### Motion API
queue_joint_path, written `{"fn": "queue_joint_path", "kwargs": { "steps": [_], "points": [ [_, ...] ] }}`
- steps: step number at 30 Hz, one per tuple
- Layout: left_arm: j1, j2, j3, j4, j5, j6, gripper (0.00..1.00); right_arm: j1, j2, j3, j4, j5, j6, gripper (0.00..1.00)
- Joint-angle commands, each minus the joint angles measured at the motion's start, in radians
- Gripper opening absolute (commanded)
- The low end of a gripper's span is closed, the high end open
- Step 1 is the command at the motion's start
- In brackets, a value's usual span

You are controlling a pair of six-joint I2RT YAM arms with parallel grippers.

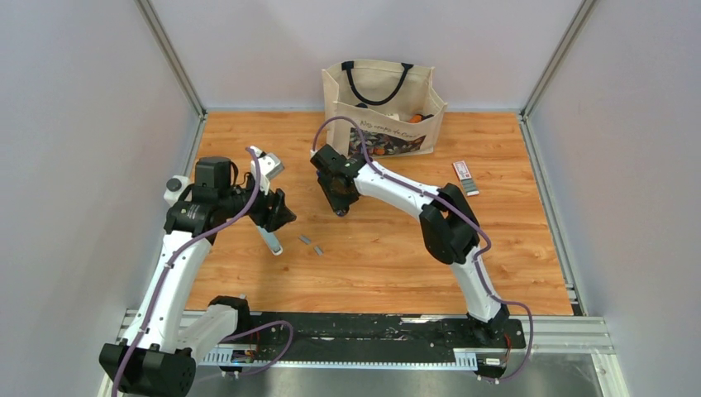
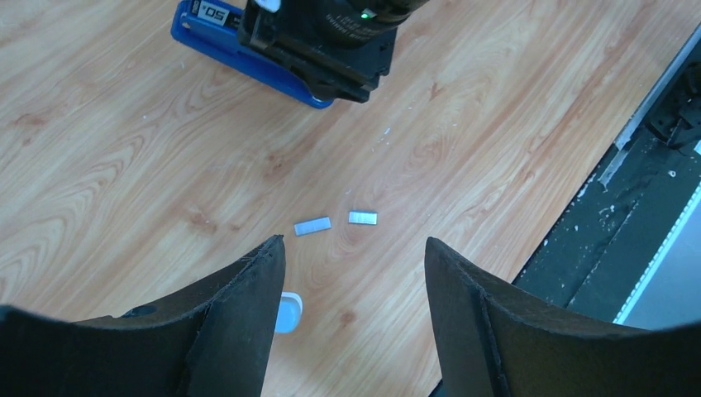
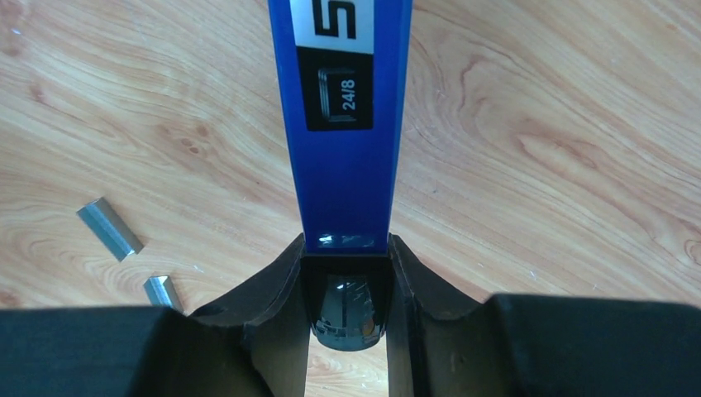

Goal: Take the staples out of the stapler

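The blue stapler [image 3: 343, 124] is held low over the wooden table. My right gripper [image 3: 345, 245] is shut on its black rear end, one finger on each side. It also shows in the left wrist view [image 2: 216, 43], under my right gripper [image 2: 331, 41]. In the top view my right gripper [image 1: 339, 203] hides it. Two short silvery staples [image 2: 312, 225] [image 2: 362, 217] lie loose on the wood, between the arms in the top view [image 1: 306, 240] and left of the stapler in the right wrist view [image 3: 109, 228]. My left gripper [image 2: 355, 248] is open and empty above them.
A pale grey-white stick tool [image 1: 271, 240] lies below my left gripper [image 1: 279, 211]; its tip shows beside the left finger [image 2: 288, 312]. A small white-and-red box [image 1: 465, 176] lies at the right. A cloth bag [image 1: 382, 107] stands at the back. A black rail [image 2: 628, 223] runs along the near edge.
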State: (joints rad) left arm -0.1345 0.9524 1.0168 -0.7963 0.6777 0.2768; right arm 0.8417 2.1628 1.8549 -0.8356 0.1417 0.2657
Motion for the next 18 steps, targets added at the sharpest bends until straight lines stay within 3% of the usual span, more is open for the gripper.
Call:
{"fn": "queue_joint_path", "kwargs": {
  "steps": [1,7,10,14,18],
  "points": [
    [0.009,-0.01,0.014,-0.003,0.046,-0.041,0.71,-0.01,0.057,0.136,-0.111,0.012,-0.049,0.0],
    [0.009,-0.027,0.012,0.016,0.034,-0.054,0.71,-0.009,0.107,0.142,-0.12,0.015,-0.052,0.04],
    [0.009,-0.03,0.014,0.016,0.036,-0.065,0.71,-0.01,0.132,0.156,-0.123,0.01,-0.054,0.15],
    [0.009,-0.038,0.009,0.02,0.034,-0.074,0.71,-0.01,0.134,0.176,-0.115,-0.002,-0.042,0.48],
    [0.009,-0.038,0.011,0.023,0.033,-0.08,0.71,-0.012,0.12,0.204,-0.122,0.013,-0.039,0.6]
  ]
}}
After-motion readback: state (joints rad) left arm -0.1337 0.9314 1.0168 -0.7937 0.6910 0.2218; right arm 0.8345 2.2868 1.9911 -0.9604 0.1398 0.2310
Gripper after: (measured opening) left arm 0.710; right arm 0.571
